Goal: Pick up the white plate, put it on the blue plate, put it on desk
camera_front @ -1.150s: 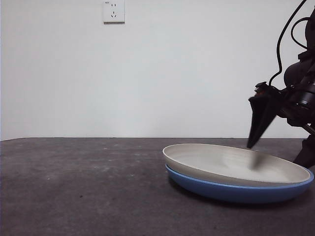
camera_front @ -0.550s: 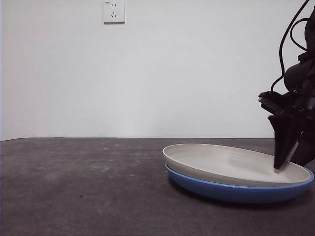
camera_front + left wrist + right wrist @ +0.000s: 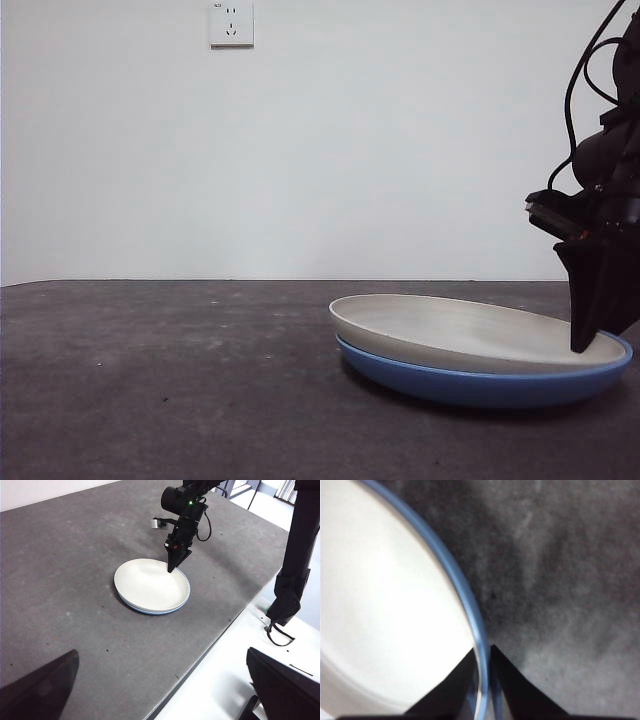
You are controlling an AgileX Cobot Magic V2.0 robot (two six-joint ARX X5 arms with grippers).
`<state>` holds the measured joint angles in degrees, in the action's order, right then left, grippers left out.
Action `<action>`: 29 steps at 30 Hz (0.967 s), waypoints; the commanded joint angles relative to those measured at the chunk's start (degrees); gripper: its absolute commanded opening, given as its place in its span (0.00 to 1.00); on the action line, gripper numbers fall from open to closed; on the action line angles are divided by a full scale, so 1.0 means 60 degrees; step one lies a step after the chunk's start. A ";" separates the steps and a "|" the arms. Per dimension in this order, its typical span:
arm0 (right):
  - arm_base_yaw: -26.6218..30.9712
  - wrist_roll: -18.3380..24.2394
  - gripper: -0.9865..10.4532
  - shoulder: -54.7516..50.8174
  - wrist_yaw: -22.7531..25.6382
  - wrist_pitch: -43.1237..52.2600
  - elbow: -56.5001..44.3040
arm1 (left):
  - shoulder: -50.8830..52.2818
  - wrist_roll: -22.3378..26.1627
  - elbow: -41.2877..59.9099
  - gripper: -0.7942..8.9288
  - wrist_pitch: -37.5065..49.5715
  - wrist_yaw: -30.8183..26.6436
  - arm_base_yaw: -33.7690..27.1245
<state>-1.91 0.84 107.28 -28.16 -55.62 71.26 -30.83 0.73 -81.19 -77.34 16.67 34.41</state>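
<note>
White plate (image 3: pixel 470 335) nests in the blue plate (image 3: pixel 480 385) on the table (image 3: pixel 160 380); right tool (image 3: pixel 482 652) pinches both stacked rims, jaws nearly together, to lift them.

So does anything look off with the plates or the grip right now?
Mostly fine: the white plate sits nested in the blue plate, slightly off-centre, with a blue crescent showing at one side. Nothing is chipped or spilled. The right gripper straddles the stacked rims at the edge, its fingers nearly closed.
</note>
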 commanded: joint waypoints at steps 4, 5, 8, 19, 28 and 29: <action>-0.0215 -0.0189 0.09 -0.0084 0.0069 -0.0590 0.1100 | -0.0033 0.0164 -0.0098 0.76 0.0120 -0.0025 0.0080; -0.0310 -0.0215 0.09 -0.0095 -0.0033 -0.0721 0.1308 | -0.0033 0.0233 -0.0098 0.76 0.0124 -0.0025 0.0080; -0.0736 -0.0557 0.09 -0.0098 -0.0124 -0.1005 0.1840 | -0.0033 0.0277 -0.0098 0.76 0.0160 -0.0025 0.0080; -0.2812 -0.2142 0.09 -0.0022 0.0211 0.0266 0.2055 | -0.0033 0.0273 -0.0098 0.76 0.0466 -0.0025 0.0080; -0.3348 -0.2583 0.09 0.0568 0.0215 0.0619 0.2055 | -0.0033 0.0266 -0.0098 0.76 0.0455 -0.0025 0.0080; -0.3348 -0.2597 0.09 0.0652 0.0208 0.0608 0.2055 | -0.0033 0.0259 -0.0098 0.76 0.0433 -0.0025 0.0080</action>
<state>-21.80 -13.80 109.69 -26.55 -52.05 82.63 -30.83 1.65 -81.14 -75.16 16.64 34.41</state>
